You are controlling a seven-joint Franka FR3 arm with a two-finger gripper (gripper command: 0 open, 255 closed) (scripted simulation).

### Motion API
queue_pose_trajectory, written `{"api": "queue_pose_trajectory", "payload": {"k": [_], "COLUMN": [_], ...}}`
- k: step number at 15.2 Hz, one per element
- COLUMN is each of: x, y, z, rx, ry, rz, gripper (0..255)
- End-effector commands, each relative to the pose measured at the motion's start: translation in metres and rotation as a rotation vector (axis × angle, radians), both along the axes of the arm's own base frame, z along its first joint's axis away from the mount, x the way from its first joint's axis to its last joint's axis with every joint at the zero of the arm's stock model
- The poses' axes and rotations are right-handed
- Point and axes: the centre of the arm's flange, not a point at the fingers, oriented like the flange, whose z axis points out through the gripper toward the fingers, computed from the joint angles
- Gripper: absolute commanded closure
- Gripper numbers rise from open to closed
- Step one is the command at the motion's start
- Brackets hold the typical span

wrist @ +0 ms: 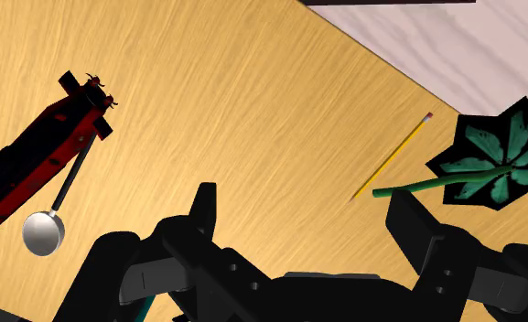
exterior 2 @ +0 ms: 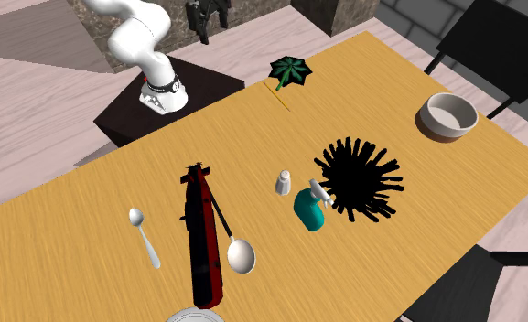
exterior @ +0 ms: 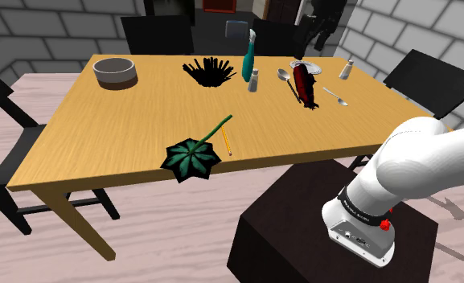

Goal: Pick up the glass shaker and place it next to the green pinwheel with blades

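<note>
your claw (wrist: 304,201) hangs released, empty; one shaker (exterior: 253,79) stands beside the bottle (exterior: 248,55), another shaker (exterior: 346,69) well apart, so you could grab the wrong one.

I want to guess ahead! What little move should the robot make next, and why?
Probably reach the pincer across the table toward the shaker beside the teal bottle. The pincer is open and empty, high above the table.

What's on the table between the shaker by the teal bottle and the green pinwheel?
In the shoulder view, bare table runs from the shaker to a yellow pencil lying beside the stem of the pinwheel.
</note>
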Motion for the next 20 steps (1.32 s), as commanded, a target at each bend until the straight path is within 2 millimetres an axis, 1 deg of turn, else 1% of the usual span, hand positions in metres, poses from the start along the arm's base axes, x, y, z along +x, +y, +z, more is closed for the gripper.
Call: {"api": "queue_pose_trajectory", "payload": {"k": [1,20], "x": [0.000,0.187], "y": [0.000,-0.125], "z": [0.000,-0.118], "rx": [0.000,-0.004], "ry": [0.000,0.039], "rz": [0.000,0.070], "gripper": [0,0]}}
